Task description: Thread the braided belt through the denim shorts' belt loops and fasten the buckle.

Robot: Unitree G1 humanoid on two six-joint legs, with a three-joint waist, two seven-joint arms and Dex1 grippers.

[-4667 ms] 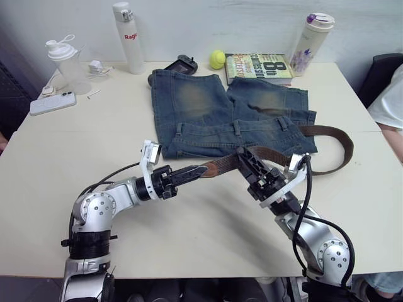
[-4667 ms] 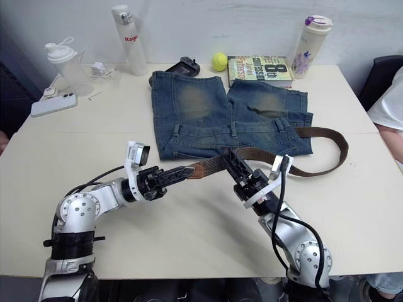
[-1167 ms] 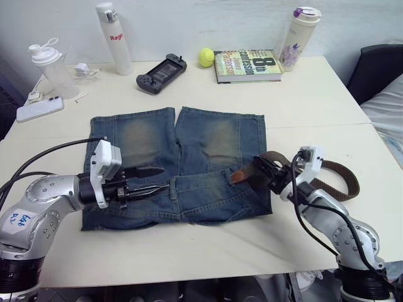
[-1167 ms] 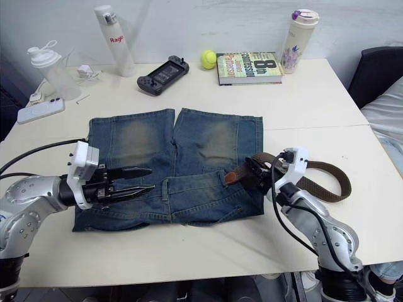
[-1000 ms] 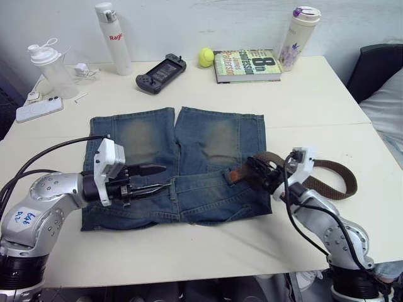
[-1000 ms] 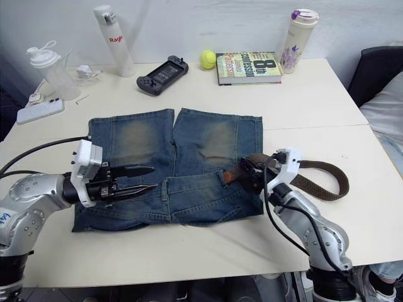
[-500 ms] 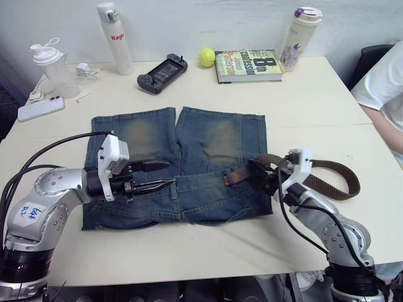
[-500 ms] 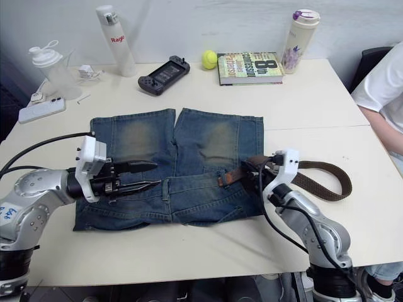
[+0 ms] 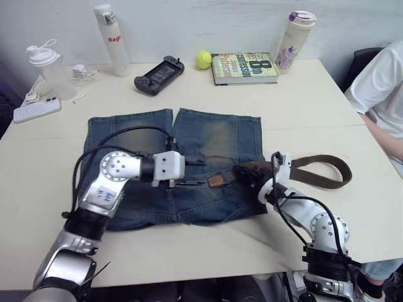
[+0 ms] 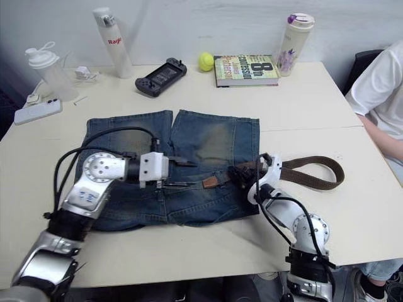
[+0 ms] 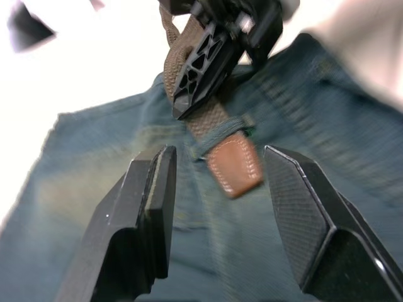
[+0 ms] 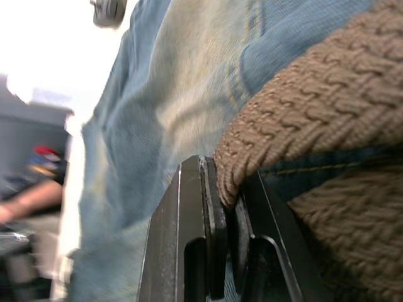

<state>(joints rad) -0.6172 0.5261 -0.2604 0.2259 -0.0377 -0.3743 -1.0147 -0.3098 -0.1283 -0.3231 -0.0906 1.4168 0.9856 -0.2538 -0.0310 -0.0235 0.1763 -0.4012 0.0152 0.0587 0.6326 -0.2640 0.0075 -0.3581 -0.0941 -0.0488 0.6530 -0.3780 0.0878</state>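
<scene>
The denim shorts [image 9: 173, 163] lie flat on the bench [image 9: 302, 94], waistband toward the robot, legs pointing to the far side. The braided belt [image 9: 315, 170] runs along the waistband from the robot's right; its leather tip [image 9: 216, 181] pokes out just past a belt loop [image 11: 217, 132] on the right half of the waist, and the rest curls in a loop on the bench beside the shorts. The right tool [image 9: 247, 176] is clamped on the belt at the right part of the waistband, the woven strap pinched between its two fingers [image 12: 211, 233]. The left tool [image 9: 189, 173] hovers over the waistband with its fingers [image 11: 151, 207] apart, the leather tip lying between them but not touched. At the far edge stand a white bottle [image 9: 112, 33], a game controller [image 9: 156, 66], a tennis ball [image 9: 203, 60], a book [image 9: 242, 66] and a flowered tumbler [image 9: 295, 33]. A person's white sleeve [image 9: 378, 88] shows at the right
</scene>
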